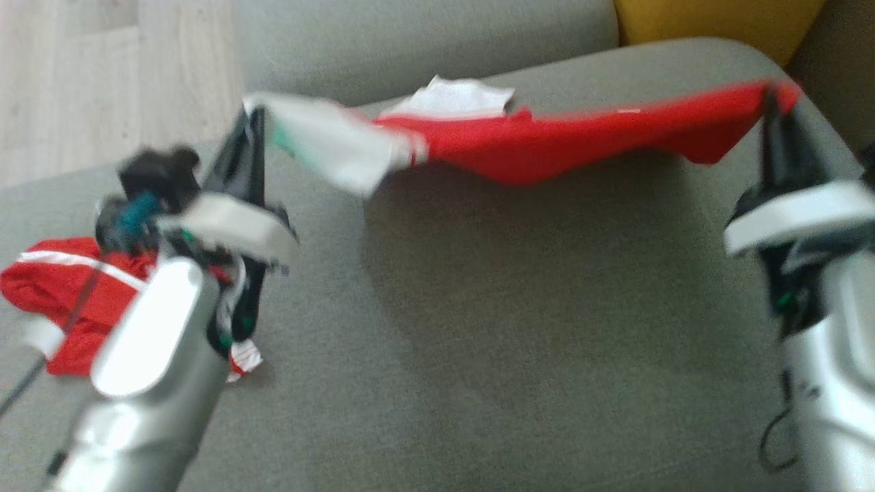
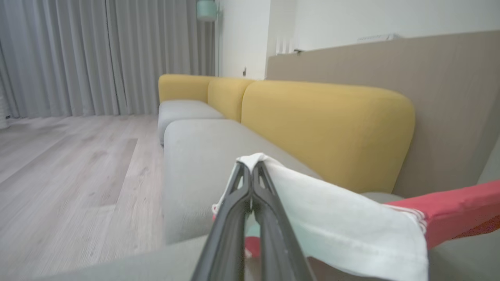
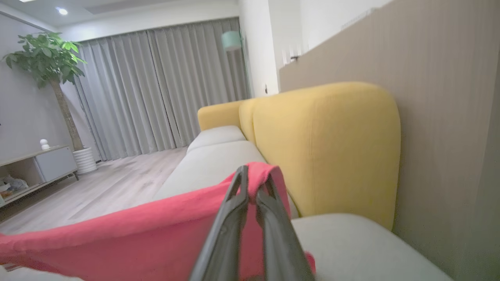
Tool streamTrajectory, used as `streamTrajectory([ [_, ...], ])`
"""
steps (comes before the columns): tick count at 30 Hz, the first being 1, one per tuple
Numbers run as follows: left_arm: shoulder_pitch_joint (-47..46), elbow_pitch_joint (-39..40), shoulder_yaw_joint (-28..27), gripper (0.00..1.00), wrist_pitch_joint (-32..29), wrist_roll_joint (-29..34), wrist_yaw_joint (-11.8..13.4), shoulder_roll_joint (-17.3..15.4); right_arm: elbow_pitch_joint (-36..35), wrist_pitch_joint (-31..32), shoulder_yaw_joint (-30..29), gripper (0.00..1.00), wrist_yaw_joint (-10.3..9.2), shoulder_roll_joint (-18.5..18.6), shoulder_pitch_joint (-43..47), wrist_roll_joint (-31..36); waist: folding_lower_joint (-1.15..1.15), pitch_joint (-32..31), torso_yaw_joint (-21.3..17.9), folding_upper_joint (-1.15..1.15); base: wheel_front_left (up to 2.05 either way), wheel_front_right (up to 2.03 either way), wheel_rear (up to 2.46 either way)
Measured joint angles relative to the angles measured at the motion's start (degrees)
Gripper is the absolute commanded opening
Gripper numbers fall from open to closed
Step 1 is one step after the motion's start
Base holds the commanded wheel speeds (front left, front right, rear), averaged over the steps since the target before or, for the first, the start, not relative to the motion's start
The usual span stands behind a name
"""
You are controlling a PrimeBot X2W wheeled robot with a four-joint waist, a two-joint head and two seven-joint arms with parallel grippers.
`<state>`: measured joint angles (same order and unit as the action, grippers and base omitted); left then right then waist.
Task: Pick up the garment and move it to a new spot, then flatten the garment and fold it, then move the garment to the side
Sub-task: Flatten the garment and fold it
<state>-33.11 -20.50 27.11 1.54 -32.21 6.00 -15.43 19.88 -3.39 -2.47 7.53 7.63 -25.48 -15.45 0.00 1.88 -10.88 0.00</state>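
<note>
1. Red-and-white garment [image 1: 547,140]: off the cushion, strung in the air as a sagging band above the far part of the grey sofa seat [image 1: 478,307], white end to the left, red end to the right.
2. Left end effector [image 1: 254,115]: clamped on the white end, fingers pressed together, cloth draped over the tips in the left wrist view.
3. Right end effector [image 1: 774,99]: closed on the red corner, cloth folded over the tips in the right wrist view.
4. Judged done: the pick-up, both ends secured. Judged under way: the carry to a new spot.
5. Left to do: laying down on the open seat, flattening, folding, shifting aside. None of it begun, going by the hanging cloth.
6. White patch [image 1: 454,96] just behind the band: same garment or a separate cloth, impossible to tell.
7. Second red piece [image 1: 61,280], white-striped, crumpled on the seat beneath the left forearm [image 1: 150,328], well apart from the held one; best avoided as a landing spot.
8. Beyond: yellow backrest [image 1: 718,17] far right, pale wooden floor [image 1: 102,68] far left.
</note>
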Motion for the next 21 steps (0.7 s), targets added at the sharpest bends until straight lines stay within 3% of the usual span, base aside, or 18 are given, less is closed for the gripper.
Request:
streamTrajectory([
  [5, -4.4, 4.1, -1.7, 0.00, -1.5, -1.7, -0.2, 0.0, -5.7, 4.0, 0.5, 0.00, 0.00, 4.2, -3.9, 0.3, 0.00, -2.2, 1.1, 0.00, 0.00, 0.00, 0.00],
  [10, -4.4, 10.9, -5.2, 0.00, -3.3, -4.5, 3.2, 0.1, -12.8, 6.9, 0.8, 0.00, 0.00, 6.0, -3.9, -0.7, 0.00, -3.4, 2.2, 0.00, 0.00, 0.00, 0.00],
  [16, -0.8, 23.0, -7.5, 0.00, -6.7, -8.7, 6.5, 0.3, -21.4, 10.1, -0.2, 0.00, 0.00, 7.3, 2.4, -1.2, -0.01, -3.1, 3.3, 0.00, 0.00, 0.00, 0.00],
  [21, -2.1, 25.2, -8.0, 0.00, -10.7, -9.0, 7.6, -1.1, -24.2, 13.1, -1.3, 0.00, 0.00, 7.3, 1.5, -1.5, -0.01, -0.5, 3.7, 0.00, 0.00, 0.00, 0.00],
])
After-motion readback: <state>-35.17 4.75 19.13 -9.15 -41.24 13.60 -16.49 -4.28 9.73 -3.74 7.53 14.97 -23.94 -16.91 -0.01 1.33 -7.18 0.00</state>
